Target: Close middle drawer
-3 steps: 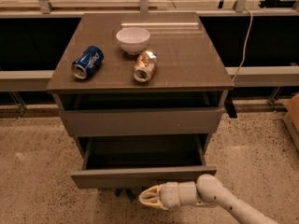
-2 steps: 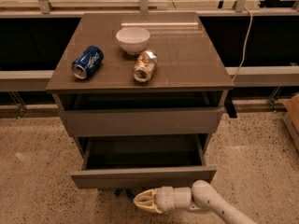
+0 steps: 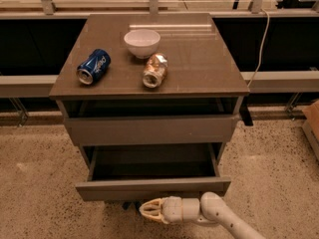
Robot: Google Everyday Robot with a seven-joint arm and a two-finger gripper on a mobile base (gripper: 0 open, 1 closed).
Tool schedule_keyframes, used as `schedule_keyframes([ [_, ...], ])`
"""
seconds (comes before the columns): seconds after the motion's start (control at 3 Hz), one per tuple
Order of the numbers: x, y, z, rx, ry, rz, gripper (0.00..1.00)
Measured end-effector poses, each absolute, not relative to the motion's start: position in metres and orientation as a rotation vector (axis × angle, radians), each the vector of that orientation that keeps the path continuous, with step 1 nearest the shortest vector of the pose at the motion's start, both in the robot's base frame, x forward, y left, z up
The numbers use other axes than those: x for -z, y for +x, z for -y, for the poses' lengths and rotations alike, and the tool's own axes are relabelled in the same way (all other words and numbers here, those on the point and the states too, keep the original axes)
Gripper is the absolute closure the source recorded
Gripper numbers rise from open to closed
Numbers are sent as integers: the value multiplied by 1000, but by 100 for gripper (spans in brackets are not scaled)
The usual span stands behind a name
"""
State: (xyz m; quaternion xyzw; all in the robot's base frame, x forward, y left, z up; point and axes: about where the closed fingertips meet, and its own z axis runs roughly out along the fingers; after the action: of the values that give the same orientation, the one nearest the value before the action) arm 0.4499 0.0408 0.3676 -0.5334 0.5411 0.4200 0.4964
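Middle drawer [image 3: 149, 188]: pulled well out, sitting below taller-fronted drawer [image 3: 149, 129], slim front panel toward camera, inside dark.

Hand [image 3: 151, 210]: low in frame, just below and in front of that panel, pointing left. Open or closed: cannot tell.

Step, as judged: approach, lining up for push. Next: lift to panel height, press near centre, drive straight back (off-centre push could skew it).

Hidden: arm cut off at bottom right; drawer runners; floor beneath.

Tabletop [image 3: 209, 59]: bowl [image 3: 142, 42], blue can [image 3: 93, 66], crushed can [image 3: 154, 70].

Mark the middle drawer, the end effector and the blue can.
middle drawer [image 3: 149, 189]: camera view, on its front panel.
end effector [image 3: 148, 211]: camera view, at its tip, just below the drawer front.
blue can [image 3: 94, 66]: camera view, on its side.
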Motion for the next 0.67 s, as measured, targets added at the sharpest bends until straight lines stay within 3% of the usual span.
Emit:
schedule_keyframes([
  [0.67,-358,491,-50,-878,-1268,-1236,100],
])
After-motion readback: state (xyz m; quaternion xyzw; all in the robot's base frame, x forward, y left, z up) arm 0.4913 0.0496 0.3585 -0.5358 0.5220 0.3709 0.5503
